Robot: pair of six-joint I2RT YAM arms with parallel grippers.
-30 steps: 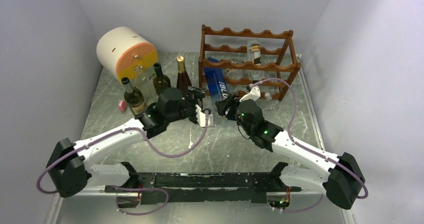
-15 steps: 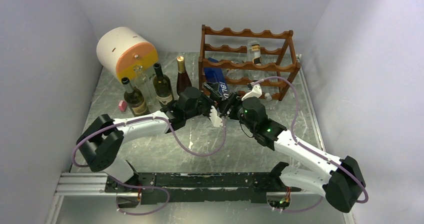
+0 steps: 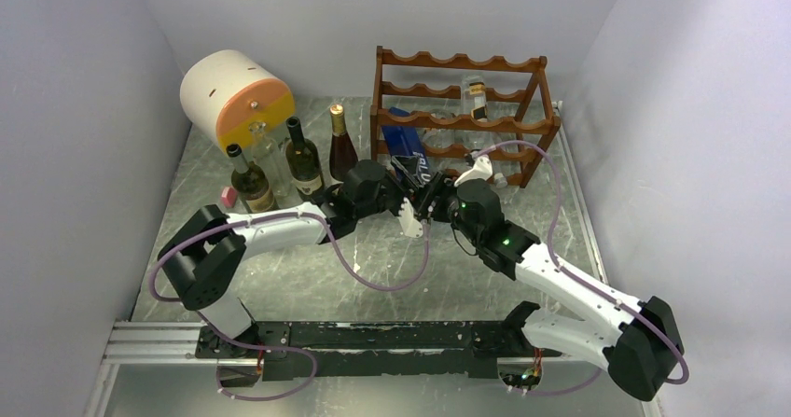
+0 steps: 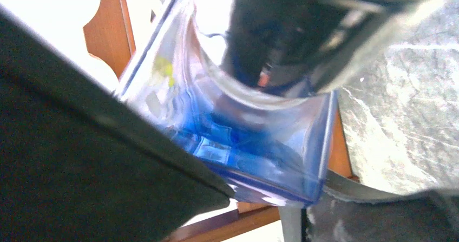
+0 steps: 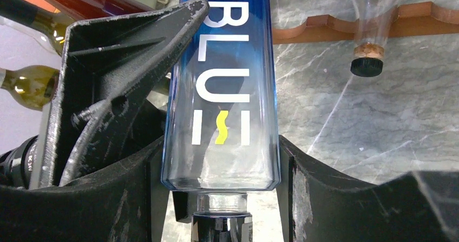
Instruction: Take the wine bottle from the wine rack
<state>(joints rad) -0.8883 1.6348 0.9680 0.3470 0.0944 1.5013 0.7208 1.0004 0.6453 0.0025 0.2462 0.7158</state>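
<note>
The rack [image 3: 459, 117] stands at the worktop's [image 3: 308, 291] back right, a bottle [image 3: 403, 144] lying in its left side. Other bottles [image 3: 303, 160] stand just left, a drum [image 3: 233, 95] behind them.

Top view: the blue bottle's neck end is hidden behind the left claw [image 3: 403, 198] and the right claw [image 3: 435, 193]. Left wrist view: the bottle is blurred, and the claw's closure is indeterminate. Right wrist view: the picture's edges cut off both ends of the bottle.

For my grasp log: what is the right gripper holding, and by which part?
The right gripper holds the blue wine bottle by opposite sides, at the clear end of its body beside the neck.
</note>
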